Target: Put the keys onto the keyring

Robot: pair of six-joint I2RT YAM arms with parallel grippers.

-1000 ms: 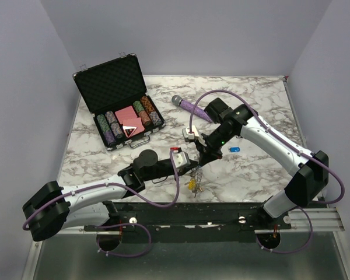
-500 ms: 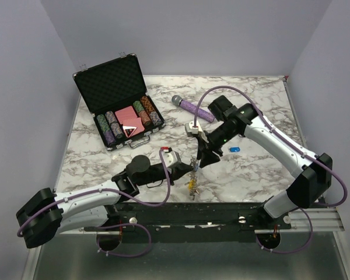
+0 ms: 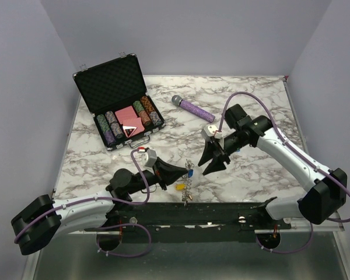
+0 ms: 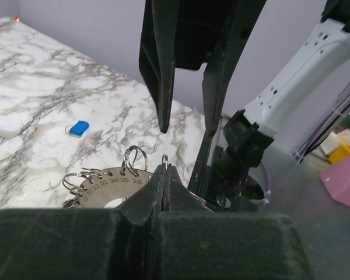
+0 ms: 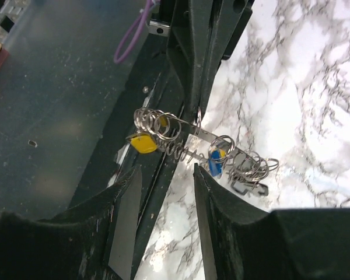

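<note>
**At the table's near edge: left hand (image 3: 184, 172) clamped on the keyring (image 3: 188, 178), right hand (image 3: 207, 167) open beside it**

Toward the front of the white, grey-veined marble table (image 3: 251, 99), the left hand's two black fingers are pressed flat together, pinching the edge of the keyring. The left wrist view shows the keyring as a flat, thin, silvery metal disc. Small numbers are stamped along its rim and little wire split rings loop through the edge. From the right wrist view it appears edge-on as a narrow strip bristling with shiny wire loops. A yellow-capped key (image 5: 143, 143) hangs at one end and a blue-capped key (image 5: 214, 163) sits nearer the other.

The right hand is just beside the keyring, on the far side. Its two black, tapered fingers are spread well apart, point down at the ring, and hold nothing. Whether a fingertip touches the ring cannot be told.

A loose blue key (image 4: 77, 128), with a small, smooth plastic head, lies by itself on the marble farther back.

At the back left, an open black case (image 3: 108, 79) lined with dimpled foam holds rows of round chips. A purple microphone (image 3: 192, 108) with a glittery handle lies well apart from it, near the middle back.
</note>
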